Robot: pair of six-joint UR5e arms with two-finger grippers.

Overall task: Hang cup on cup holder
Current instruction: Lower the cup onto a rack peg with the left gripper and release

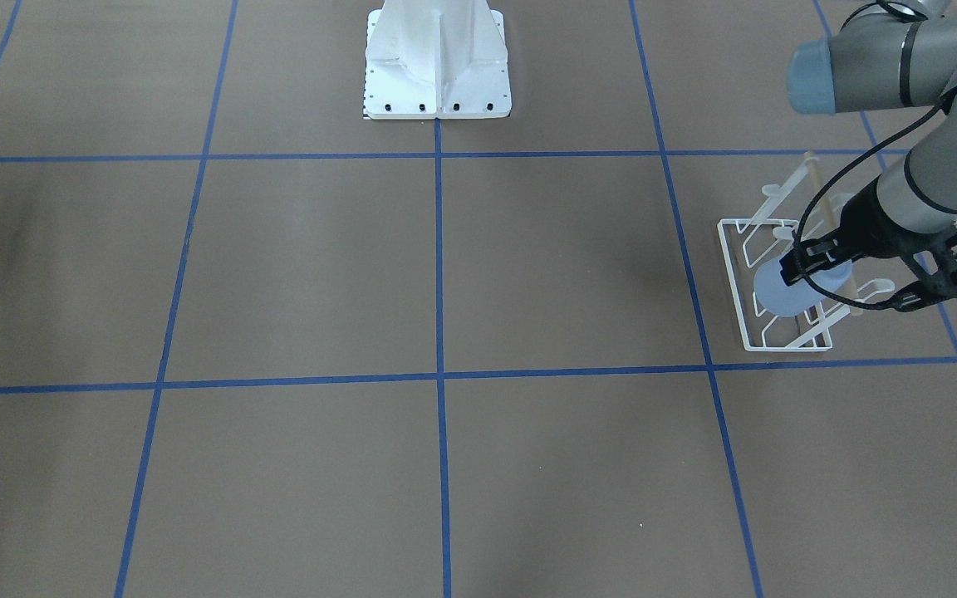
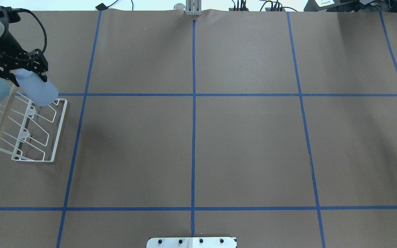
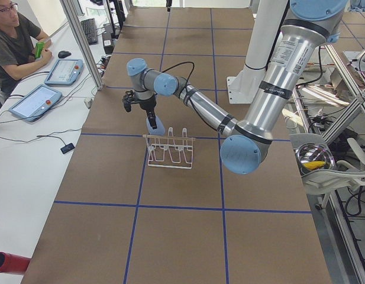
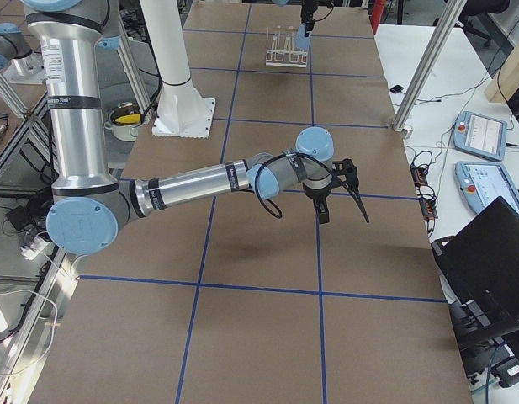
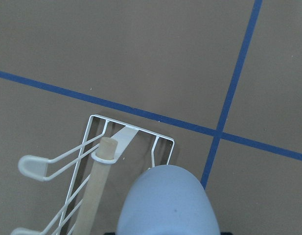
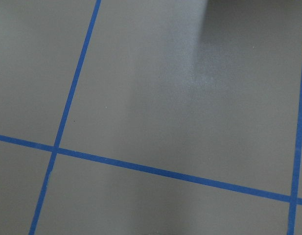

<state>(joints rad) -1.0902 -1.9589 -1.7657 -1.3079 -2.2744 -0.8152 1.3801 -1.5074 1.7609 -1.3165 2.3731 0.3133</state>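
Brown table cover [image 2: 246, 144], blue tape grid [image 2: 194, 131]. White bolted pedestal base [image 1: 437, 83] at robot-side edge, on centre line. Person [image 3: 13, 47] seated at side desk; two teach pendants [image 3: 34, 102] just beside. Steel bowl [image 3: 314, 158] with yellow item inside. Red cylinder [image 3: 7, 262] off table corner. Black laptop [image 4: 486, 252] beside opposite end.

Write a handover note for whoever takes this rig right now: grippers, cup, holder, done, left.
Left gripper: shut on the cup, held tilted above one end of the cup holder.
Right gripper: away over bare table, holding nothing; open or shut unclear.
Done: cup picked up and brought to the holder.
Left: lower it over a prong, release, withdraw.
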